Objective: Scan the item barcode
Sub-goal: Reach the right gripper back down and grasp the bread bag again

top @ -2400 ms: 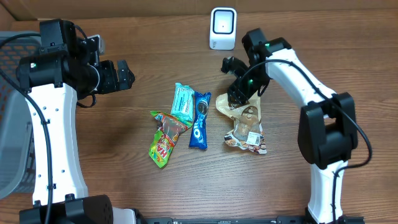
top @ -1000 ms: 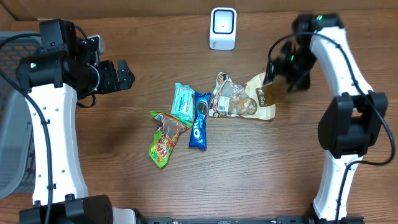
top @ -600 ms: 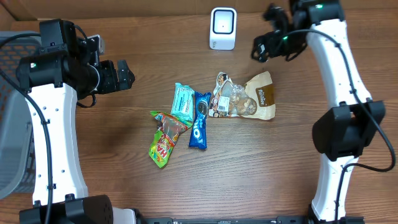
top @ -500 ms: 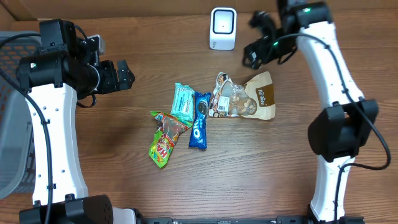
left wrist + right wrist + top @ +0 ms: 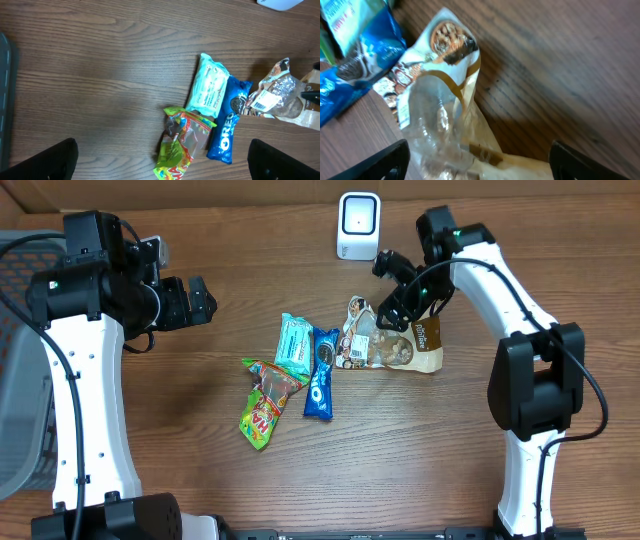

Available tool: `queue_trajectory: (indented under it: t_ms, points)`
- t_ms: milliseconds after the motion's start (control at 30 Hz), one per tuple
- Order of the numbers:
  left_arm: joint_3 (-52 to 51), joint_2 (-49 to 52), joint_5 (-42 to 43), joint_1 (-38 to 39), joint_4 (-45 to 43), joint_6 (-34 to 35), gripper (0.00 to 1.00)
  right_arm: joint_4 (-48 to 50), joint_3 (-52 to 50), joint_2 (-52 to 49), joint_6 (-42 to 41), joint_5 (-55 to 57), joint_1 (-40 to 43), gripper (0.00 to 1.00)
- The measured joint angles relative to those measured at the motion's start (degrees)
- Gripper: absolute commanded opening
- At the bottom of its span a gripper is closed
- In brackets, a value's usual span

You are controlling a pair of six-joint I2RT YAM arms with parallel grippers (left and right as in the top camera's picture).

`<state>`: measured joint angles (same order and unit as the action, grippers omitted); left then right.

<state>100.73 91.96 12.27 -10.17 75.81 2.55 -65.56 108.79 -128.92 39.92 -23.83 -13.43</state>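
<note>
Brown wood-grain worktop (image 5: 200,470) carries four snack packs in a loose cluster near its middle. We see the tan and clear cookie pouch (image 5: 408,345) lying flat at the right end of that cluster. Its white barcode label (image 5: 264,101) faces up at the end just beside the blue Oreo pack (image 5: 320,372).

A mint-green packet (image 5: 294,344) lies against the Oreo pack's left side. A green and red candy bag (image 5: 264,402) lies in front of it, and their ends meet.

The right fingers (image 5: 385,162) are spread wide above the pouch. In the wrist view the clear part of the pouch shows between them, and we cannot tell whether they touch it.

The left fingers (image 5: 50,162) are also spread wide and hold nothing, off to the left of the cluster over bare wood.

The white scanner (image 5: 358,225) stands upright at the far edge of the worktop, apart from the pouch. A grey basket (image 5: 15,330) sits at the left edge.
</note>
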Motion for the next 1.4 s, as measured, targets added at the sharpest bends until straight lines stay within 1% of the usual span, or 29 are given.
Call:
queue_trajectory:
  t_ms: [67,100,167,200,300,467,600,700,800,833,1000,1067,1100,1200,1233,1267,1333,1400]
  points:
    - [0.0,0.0,0.0,0.0,0.0,0.0,1.0,0.61,-1.29,-0.83,0.17,-0.33,0.0,0.86]
    - [0.0,0.0,0.0,0.02,-0.02,0.0,1.0,0.33,-1.64,-1.29,0.09,-0.42,0.0,0.88]
    - [0.0,0.0,0.0,0.0,0.0,0.0,1.0,-0.66,-2.1,-2.34,-0.92,-0.48,0.0,0.9]
    - [0.0,-0.02,0.0,0.0,0.0,0.0,1.0,-1.4,-2.19,-2.67,-1.27,-0.5,0.0,0.89]
    - [0.0,0.0,0.0,0.0,0.0,0.0,1.0,-4.42,-2.29,-2.95,-4.5,-0.22,0.0,0.82]
    - [0.0,0.0,0.0,0.0,0.0,0.0,1.0,-10.45,-2.32,-2.97,-11.02,-0.02,0.04,0.82]
    - [0.0,0.0,0.0,0.0,0.0,0.0,0.99,-12.26,-2.32,-2.97,-15.87,-1.44,0.11,0.83]
    - [0.0,0.0,0.0,0.0,0.0,0.0,1.0,-10.95,-2.32,-2.97,-17.55,-3.91,0.22,0.82]
    - [0.0,0.0,0.0,0.0,0.0,0.0,0.99,-8.02,-2.62,-2.97,-19.15,-5.62,0.22,0.77]
    - [0.0,0.0,0.0,0.0,-0.02,0.0,1.0,-6.86,-3.04,-2.97,-19.76,-6.01,0.22,0.77]
    - [0.0,-0.02,0.0,0.02,0.0,0.0,1.0,-4.0,-7.63,-2.97,-22.14,-7.61,0.22,0.76]
    - [0.0,0.0,0.0,0.0,0.0,0.0,1.0,-2.95,-8.92,-2.54,-22.38,-8.72,0.33,0.68]
    - [0.0,0.0,0.0,0.02,-0.02,0.0,1.0,-2.32,-9.46,-2.38,-22.62,-8.92,0.33,0.62]
    - [0.0,0.0,0.0,0.0,-0.02,0.0,1.0,-0.04,-11.02,-2.21,-22.88,-9.84,0.46,0.35]
    - [0.0,0.0,0.0,0.02,-0.02,0.0,1.0,0.28,-11.39,-2.21,-22.88,-9.9,0.48,0.27]
    - [0.0,0.0,0.0,0.02,0.0,0.0,1.0,0.5,-11.72,-2.23,-23.12,-10.27,0.55,0.24]
    - [0.0,0.0,0.0,0.0,0.0,0.0,1.0,0.44,-11.78,-2.23,-23.56,-10.82,0.57,0.19]
    - [0.0,0.0,0.0,0.0,-0.02,0.0,1.0,0.46,-11.78,-2.23,-23.63,-12.04,0.66,0.09]
